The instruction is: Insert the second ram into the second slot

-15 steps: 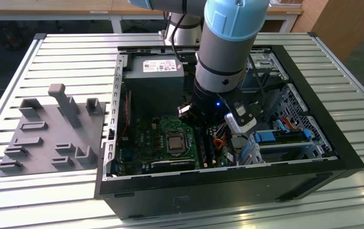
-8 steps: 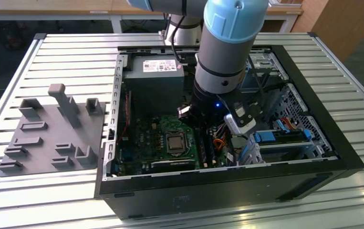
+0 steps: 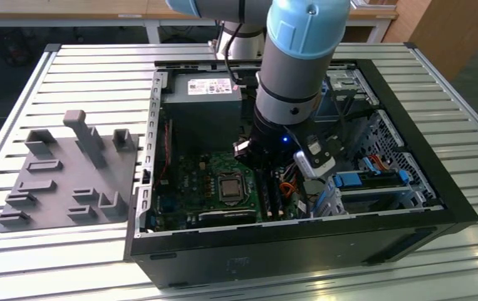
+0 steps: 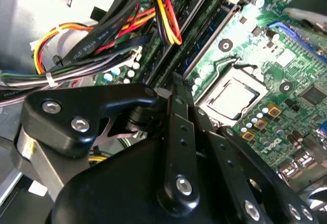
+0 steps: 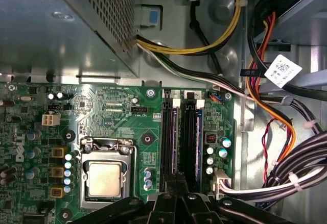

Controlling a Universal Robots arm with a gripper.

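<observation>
The arm plunges into the open black steel computer case [image 3: 439, 188], which sits on the slatted metal tabletop [image 3: 96, 69] with a grey plastic parts holder [image 3: 63, 182] at its 9 o'clock. The black end effector [image 5: 176, 183] hangs right over the paired black memory slots [image 5: 182, 137]. I cannot tell whether the end effector clamps anything; its own body hides any contact.

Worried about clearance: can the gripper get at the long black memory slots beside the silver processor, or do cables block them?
Probably yes. The gripper hangs right over the long black memory slots, and the black and coloured cable bundles lie beside them, not across.
</observation>
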